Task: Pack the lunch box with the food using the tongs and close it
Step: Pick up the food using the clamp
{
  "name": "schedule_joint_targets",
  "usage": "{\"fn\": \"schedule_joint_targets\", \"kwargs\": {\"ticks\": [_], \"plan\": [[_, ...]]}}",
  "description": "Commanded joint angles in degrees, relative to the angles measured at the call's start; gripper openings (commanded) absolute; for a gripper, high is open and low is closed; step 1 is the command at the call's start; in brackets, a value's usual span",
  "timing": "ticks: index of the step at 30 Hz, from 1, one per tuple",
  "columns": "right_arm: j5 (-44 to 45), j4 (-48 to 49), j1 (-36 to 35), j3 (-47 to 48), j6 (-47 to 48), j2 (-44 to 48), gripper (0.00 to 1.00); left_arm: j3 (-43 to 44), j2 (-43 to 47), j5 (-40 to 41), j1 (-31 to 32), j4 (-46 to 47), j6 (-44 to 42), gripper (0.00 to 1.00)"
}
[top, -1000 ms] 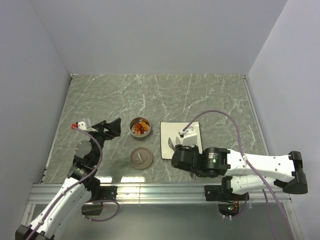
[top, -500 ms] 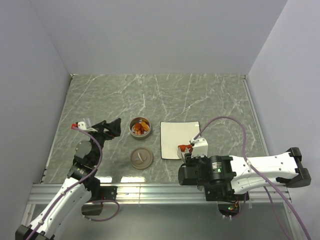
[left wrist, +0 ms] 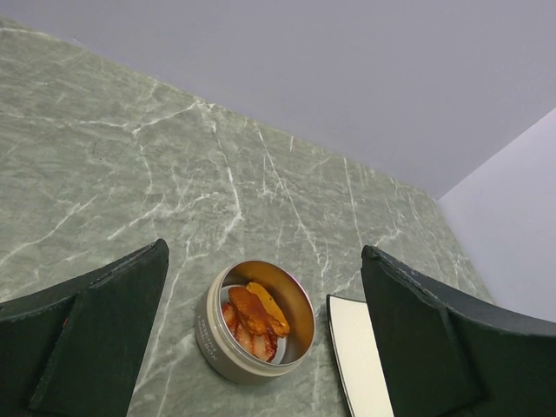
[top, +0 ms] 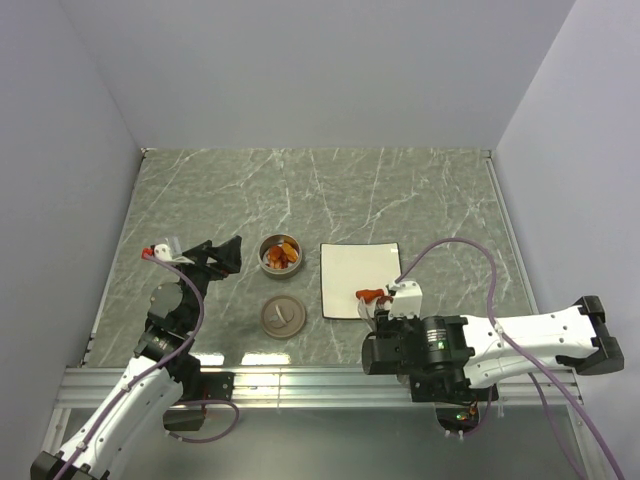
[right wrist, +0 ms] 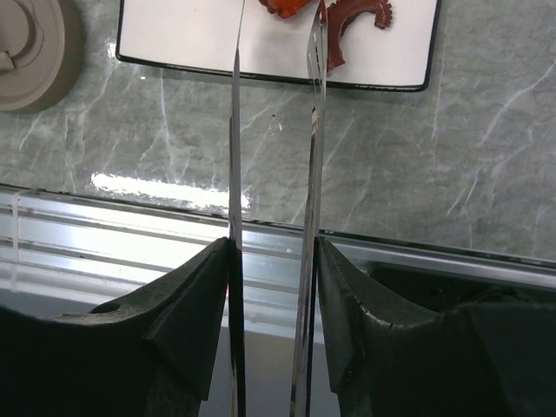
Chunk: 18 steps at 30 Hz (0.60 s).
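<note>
right gripper (right wrist: pixel 271 291) pulled back to the near edge, tongs (right wrist: pixel 314 130) dragged along, red food piece (top: pixel 369 295) now uncovered on white plate (top: pixel 345 275)

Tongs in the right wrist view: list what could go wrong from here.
1. The thin arms of the tongs reach the red piece close to the near rim of the plate; a weak pinch could nudge it off onto the table.
2. The tin already holds piled pieces, so another may perch on its rim and stop the lid seating.
</note>
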<state>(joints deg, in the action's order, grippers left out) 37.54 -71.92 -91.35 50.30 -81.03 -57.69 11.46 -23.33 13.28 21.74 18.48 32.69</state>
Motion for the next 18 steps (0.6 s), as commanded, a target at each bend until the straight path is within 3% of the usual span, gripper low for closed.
{"fn": "schedule_joint_targets", "kwargs": {"ticks": [1,18], "plan": [[3.0,3.1,0.7,-0.6,0.3,1.4,0.51,-0.1,0.4,-1.1,0.1,0.9,0.8,0.99],[-1.2,18.5,14.8,-6.7,17.6,1.8,0.52,0.0,0.2,-1.1,0.1,0.8,0.9,0.99]]}}
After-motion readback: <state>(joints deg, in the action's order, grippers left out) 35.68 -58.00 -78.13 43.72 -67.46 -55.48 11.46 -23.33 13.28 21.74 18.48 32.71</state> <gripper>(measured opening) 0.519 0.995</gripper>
